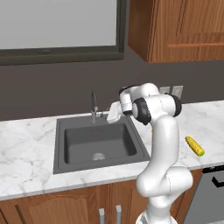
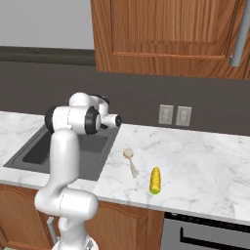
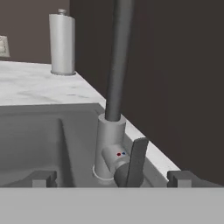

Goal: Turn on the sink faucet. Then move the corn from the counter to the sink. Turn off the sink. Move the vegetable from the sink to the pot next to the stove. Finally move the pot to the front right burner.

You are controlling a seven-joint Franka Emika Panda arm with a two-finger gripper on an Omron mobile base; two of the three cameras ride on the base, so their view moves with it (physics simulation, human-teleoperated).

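The sink faucet [image 3: 117, 65] rises close ahead in the hand view, its dark side lever [image 3: 136, 161] hanging by the base. My gripper [image 3: 111, 178] is open, one fingertip [image 3: 41, 178] on each side of the faucet base, touching nothing. From the left base view the gripper [image 1: 109, 114] hovers just right of the faucet [image 1: 93, 106], at the back rim of the sink [image 1: 70, 146]. No water shows in the basin. The corn [image 1: 194, 145] lies on the counter [image 1: 26, 148] to the right of the sink, also the corn [image 2: 155, 180] near the front edge.
A small spoon-like utensil [image 2: 130, 160] lies on the marble between sink and corn. A grey cylinder [image 3: 62, 43] stands on the counter by the wall. Wall outlets [image 2: 175, 115] sit above the counter. A grey appliance front [image 2: 205, 234] sits under the counter at right.
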